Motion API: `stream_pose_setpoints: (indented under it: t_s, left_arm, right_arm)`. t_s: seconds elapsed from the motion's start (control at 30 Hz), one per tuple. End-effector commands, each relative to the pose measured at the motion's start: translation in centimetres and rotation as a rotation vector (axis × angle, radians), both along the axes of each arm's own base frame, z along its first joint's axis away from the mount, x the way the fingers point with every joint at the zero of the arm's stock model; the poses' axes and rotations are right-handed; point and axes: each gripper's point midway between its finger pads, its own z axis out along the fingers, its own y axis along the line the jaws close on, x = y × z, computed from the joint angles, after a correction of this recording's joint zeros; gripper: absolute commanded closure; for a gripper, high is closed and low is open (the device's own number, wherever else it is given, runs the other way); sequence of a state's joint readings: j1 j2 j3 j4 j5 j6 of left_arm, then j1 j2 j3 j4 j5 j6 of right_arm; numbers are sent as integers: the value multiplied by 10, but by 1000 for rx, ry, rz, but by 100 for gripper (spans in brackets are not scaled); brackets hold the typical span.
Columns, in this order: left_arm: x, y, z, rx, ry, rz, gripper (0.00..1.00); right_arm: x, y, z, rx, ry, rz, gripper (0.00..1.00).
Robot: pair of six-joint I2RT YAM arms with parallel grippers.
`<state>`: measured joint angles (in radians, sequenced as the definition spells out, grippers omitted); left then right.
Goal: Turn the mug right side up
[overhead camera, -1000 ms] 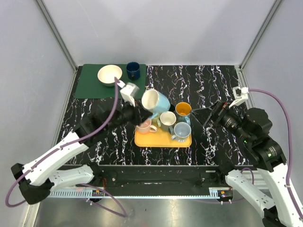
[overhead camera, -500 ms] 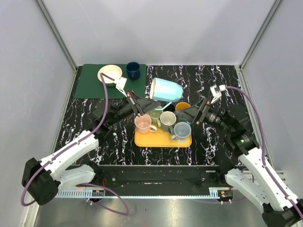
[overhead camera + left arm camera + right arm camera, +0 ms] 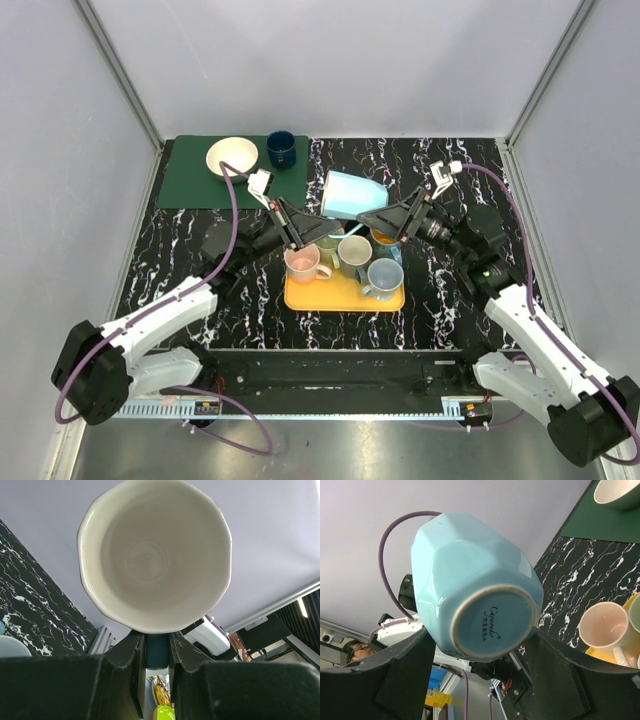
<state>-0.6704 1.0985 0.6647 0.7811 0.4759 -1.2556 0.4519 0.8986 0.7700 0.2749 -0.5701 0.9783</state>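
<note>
Pale-blue faceted ceramic mug (image 3: pixel 352 192) hangs tilted in the air above the yellow plastic tray (image 3: pixel 340 297) of cups (image 3: pixel 355 250). Left gripper (image 3: pixel 324 222) pinches its handle (image 3: pixel 156 650), narrow. Right gripper (image 3: pixel 372 217) stands wide astride the base (image 3: pixel 495 622); contact unclear.

Risk: the thin handle hold lets the mug swing or drop onto the cups.

Left wrist view shows the empty cream interior; right wrist view shows the maker's stamp underneath.

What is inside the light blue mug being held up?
Nothing: the left wrist view looks straight into the light blue mug, showing a bare cream interior down to its bottom. Nothing inside is covered.
</note>
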Motion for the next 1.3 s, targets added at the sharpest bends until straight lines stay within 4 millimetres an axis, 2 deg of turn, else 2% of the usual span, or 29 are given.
stream_pose_setpoints:
  t_s: [0.0,0.2,0.5,0.97,1.0,1.07,1.13,1.17,1.27]
  left_arm:
    - [-23,14,57,-173,-171,-33,100]
    - [-23,10,53,-174,-159,-45,100]
    - [-22,-5,51,-164,-150,-65,100]
    - [-35,-29,43,-147,-137,-135,100]
    - [-35,-30,42,-145,-135,-138,100]
    - [-36,-30,41,-145,-136,-143,100]
    - [-37,-30,39,-145,-133,-148,100]
    - [-38,-29,39,-147,-133,-153,100]
    - [-40,-29,37,-144,-132,-165,100]
  right_arm:
    - [-2,7,24,59,-86,48,27]
    - [3,11,21,56,-75,55,38]
    - [6,15,19,56,-64,73,40]
    - [15,16,20,77,-54,55,57]
    - [14,16,20,78,-52,56,65]
    - [14,16,20,77,-55,61,75]
    - [14,17,18,74,-47,64,96]
    - [15,17,16,69,-42,64,100]
    - [13,18,16,57,-50,76,100]
